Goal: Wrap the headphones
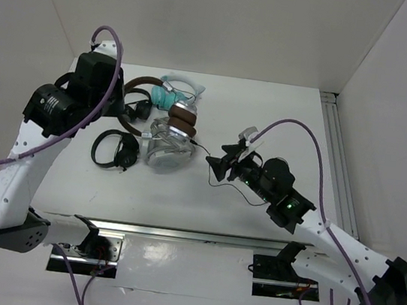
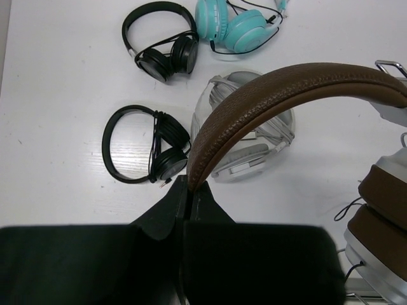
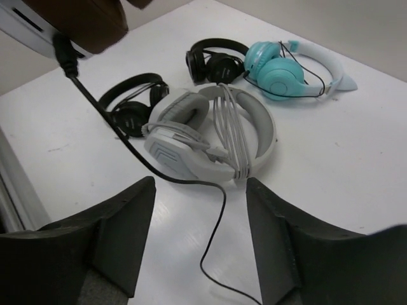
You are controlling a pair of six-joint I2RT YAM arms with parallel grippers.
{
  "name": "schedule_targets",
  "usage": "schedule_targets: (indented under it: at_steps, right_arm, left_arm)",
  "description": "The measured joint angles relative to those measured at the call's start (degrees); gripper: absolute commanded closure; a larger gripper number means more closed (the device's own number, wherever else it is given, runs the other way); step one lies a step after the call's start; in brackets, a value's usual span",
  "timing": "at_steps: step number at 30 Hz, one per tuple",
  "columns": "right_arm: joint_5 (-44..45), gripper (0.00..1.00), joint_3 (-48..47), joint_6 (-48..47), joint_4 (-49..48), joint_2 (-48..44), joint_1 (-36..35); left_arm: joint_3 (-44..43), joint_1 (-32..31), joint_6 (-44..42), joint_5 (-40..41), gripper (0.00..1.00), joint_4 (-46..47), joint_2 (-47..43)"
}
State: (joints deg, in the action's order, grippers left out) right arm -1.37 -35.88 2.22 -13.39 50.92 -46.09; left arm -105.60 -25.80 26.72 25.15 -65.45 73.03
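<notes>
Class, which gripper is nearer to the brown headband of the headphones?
Left. The left gripper is clamped on the middle of the brown headband; the right gripper is well apart from it, open over the cable.

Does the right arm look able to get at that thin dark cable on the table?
Likely yes: the right gripper hangs open just above the headphones' cable, with nothing between them.
</notes>
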Motion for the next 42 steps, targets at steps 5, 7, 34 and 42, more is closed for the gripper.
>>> schedule_targets:
  at_steps: [5,7,34,42]
  right_arm:
    - [1.14,0.45,0.57,-0.66,-4.17,6.86,0.63]
    - [0.50,0.50,0.70,-0.68,-5.03,8.79,1.11]
    - [-7.78,0.80,14.36,4.72,-20.55,16.22,7.26]
    - [-2.84,1.00,15.08,5.35,-17.22,6.14,6.86]
  left_arm:
    - [-0.07,2.08,0.00,-2.19,1.00,-0.17,0.00]
    - [-0.17,2.16,0.00,-3.43,1.00,-0.22,0.00]
    - [-5.81,4.24,-0.85,-7.87,1.00,-2.03,-0.13]
    - [-0.15,4.24,-0.87,-5.22,1.00,1.46,-0.85]
